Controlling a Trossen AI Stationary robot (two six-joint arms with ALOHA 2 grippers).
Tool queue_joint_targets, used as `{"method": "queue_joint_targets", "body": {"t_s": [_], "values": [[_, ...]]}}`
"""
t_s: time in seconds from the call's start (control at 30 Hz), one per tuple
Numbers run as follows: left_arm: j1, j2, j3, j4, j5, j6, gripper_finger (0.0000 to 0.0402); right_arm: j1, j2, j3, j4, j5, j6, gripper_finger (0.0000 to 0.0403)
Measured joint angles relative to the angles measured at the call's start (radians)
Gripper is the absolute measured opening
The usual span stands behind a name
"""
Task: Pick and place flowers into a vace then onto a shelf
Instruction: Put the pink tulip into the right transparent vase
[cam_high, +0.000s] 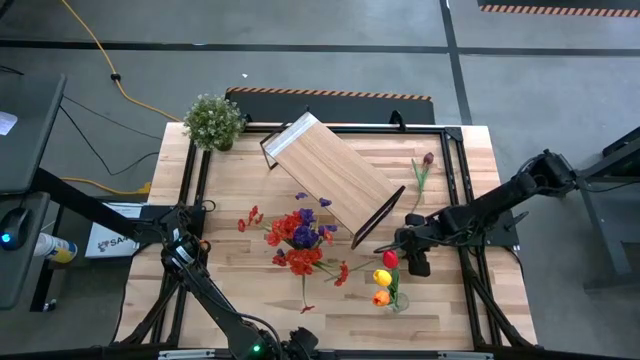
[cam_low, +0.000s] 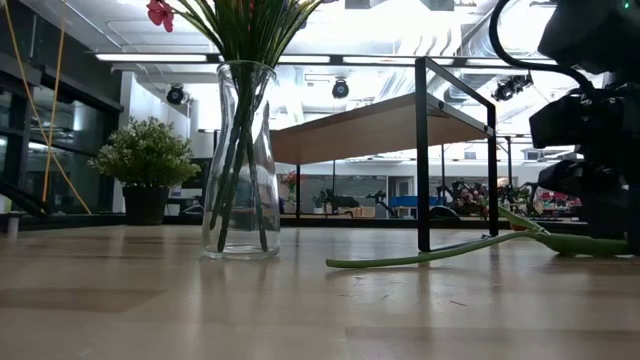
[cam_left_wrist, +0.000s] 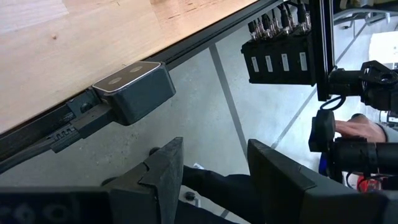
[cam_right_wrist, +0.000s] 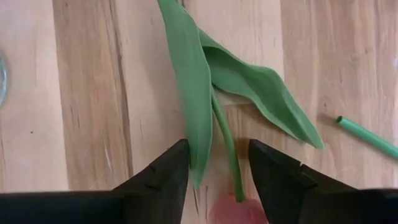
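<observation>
Right pincer fingers straddling red tulip stem on table beside shelf, not clamped; left pincer open off table edge

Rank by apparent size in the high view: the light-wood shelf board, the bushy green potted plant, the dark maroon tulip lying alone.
1. Light-wood shelf board, clearly largest.
2. Bushy green potted plant.
3. Dark maroon tulip, thin and smallest.

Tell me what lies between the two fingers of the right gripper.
In the right wrist view, the green stem and one leaf of a red tulip lie on the table between the fingers of the right gripper.
</observation>
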Motion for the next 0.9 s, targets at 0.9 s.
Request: {"method": "queue_joint_targets", "body": {"t_s": [0.9], "values": [[0.0,0.0,0.0,0.0,0.0,0.001,0.0211,0.001,0.0,0.002,-0.158,-0.021,0.166,0.0087]]}}
